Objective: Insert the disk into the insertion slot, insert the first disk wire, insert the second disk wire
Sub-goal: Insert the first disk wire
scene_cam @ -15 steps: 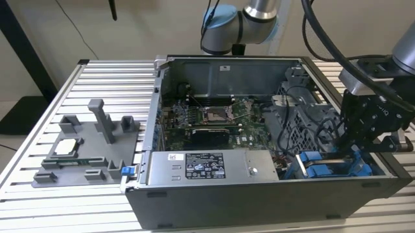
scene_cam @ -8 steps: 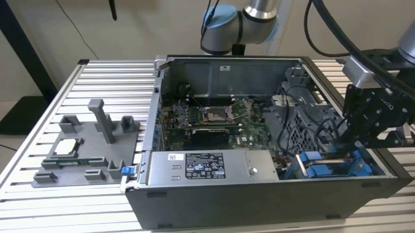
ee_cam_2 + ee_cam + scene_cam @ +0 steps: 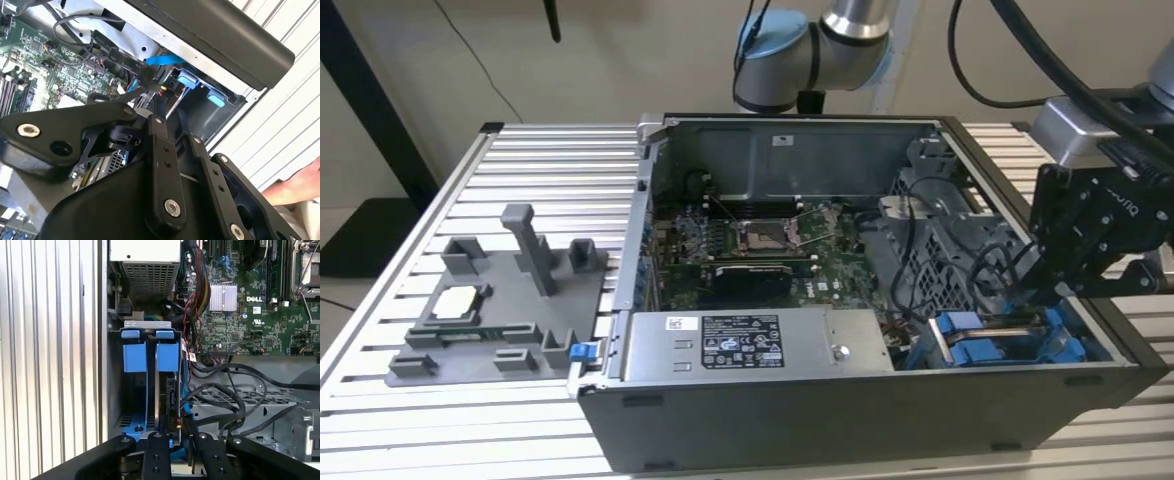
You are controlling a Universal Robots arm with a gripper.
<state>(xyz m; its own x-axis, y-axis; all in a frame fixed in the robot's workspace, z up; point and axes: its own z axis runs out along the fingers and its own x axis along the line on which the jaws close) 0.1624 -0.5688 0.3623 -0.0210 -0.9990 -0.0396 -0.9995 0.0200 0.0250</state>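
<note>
My claw was clamped on the wire, and any tilt could have jammed it against the disk.

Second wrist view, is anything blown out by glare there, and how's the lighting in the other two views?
Yes: in the second wrist view the slatted table glares white beside the dark case edge; in the first wrist view the table is bright too while the drive cage sits shaded; the exterior view is evenly lit, its motherboard dimmer.
</note>
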